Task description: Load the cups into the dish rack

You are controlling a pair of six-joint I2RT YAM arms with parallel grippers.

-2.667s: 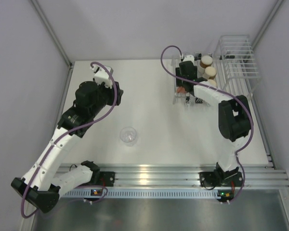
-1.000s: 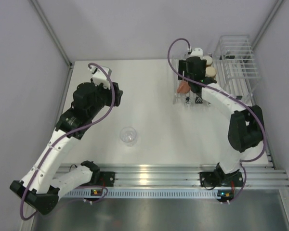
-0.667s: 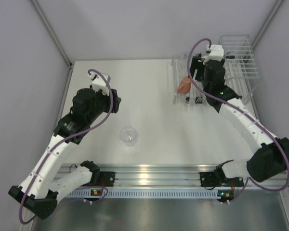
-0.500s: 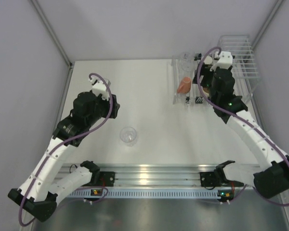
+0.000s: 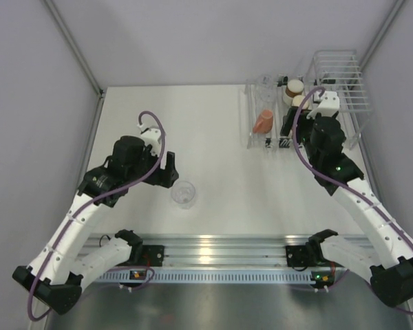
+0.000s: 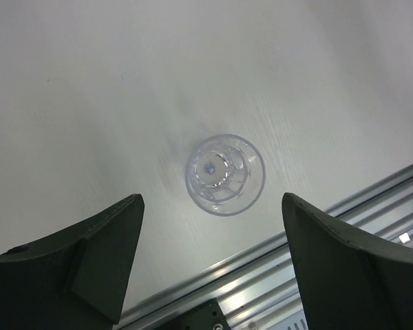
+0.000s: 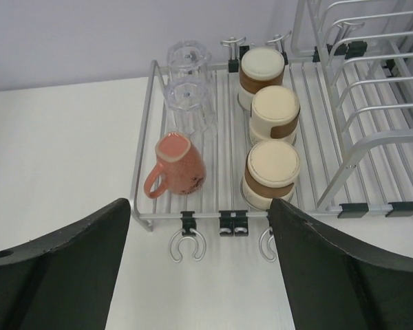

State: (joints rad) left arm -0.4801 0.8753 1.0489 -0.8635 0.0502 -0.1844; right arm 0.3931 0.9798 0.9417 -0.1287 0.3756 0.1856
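Observation:
One clear cup stands upright on the white table. My left gripper is open and empty, and the cup shows just beyond its fingertips. The dish rack at the back right holds a salmon-orange cup standing upside down. It also holds two clear cups and three upturned brown cups with cream bases. My right gripper is open and empty, just in front of the rack. In the top view my right arm hides one brown cup.
The rack's taller wire basket stands at its right side and also shows in the right wrist view. Wire hooks hang from the rack's front bar. An aluminium rail runs along the near table edge. Grey walls close in both sides.
My right gripper let go of the salmon-orange cup in the rack and pulled back upward. My left gripper swung down to the clear cup on the table.

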